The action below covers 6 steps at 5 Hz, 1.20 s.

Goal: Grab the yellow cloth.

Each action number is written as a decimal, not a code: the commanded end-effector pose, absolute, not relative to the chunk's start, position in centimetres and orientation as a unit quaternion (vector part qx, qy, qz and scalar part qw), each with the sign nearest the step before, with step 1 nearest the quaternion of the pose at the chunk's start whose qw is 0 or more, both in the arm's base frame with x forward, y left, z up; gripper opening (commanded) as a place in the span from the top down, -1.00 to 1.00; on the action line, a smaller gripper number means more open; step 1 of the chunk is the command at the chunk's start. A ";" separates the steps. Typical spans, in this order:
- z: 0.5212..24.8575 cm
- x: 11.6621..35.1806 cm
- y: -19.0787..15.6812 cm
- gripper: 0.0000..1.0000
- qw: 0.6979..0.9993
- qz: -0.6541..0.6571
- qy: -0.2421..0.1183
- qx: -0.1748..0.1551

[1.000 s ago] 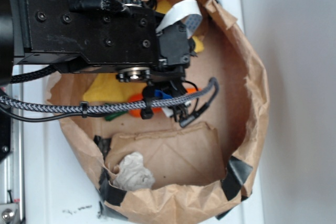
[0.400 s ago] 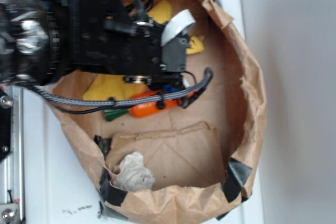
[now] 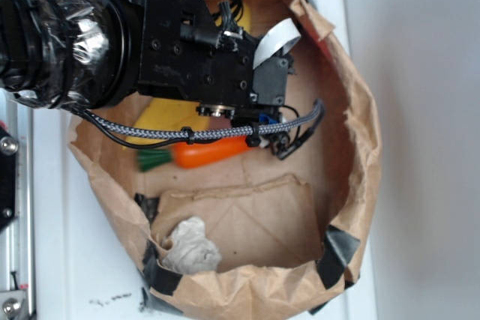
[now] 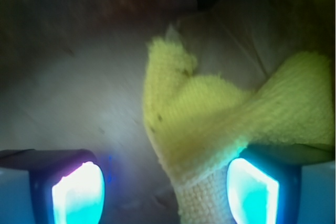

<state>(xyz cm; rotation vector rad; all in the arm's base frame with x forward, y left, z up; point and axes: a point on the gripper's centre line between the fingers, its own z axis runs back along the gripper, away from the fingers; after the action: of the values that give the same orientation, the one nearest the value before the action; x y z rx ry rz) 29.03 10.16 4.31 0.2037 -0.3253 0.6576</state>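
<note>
The yellow cloth [image 4: 210,119] lies on the brown paper floor, with a ragged point away from me. In the wrist view it fills the gap between my fingers, lying against the right fingertip [image 4: 252,190] and short of the left one. My gripper [image 4: 165,182] is open and low over it. In the exterior view the black arm covers most of the cloth [image 3: 161,115]. The gripper [image 3: 264,119] sits under the arm, just above the carrot.
An orange toy carrot [image 3: 210,152] with a green top lies below the arm. A crumpled grey-white paper wad [image 3: 187,245] sits at the lower left. The brown paper bag rim [image 3: 364,133] rings everything. A braided cable [image 3: 225,133] hangs across.
The arm has shifted right and turned, so its taped wrist section now shows at the left. More of the carrot shows below it. The paper wad has not moved.
</note>
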 end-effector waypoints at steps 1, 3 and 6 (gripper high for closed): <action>6.6 27.2 10.1 1.00 0.927 0.313 -0.186 0.087; 6.9 25.5 10.0 1.00 0.933 0.298 -0.188 0.079; 10.9 30.5 7.6 1.00 0.936 0.305 -0.175 0.003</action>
<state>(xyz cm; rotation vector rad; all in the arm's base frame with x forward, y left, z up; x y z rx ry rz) 29.84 6.84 8.38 0.0161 -0.2645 0.6218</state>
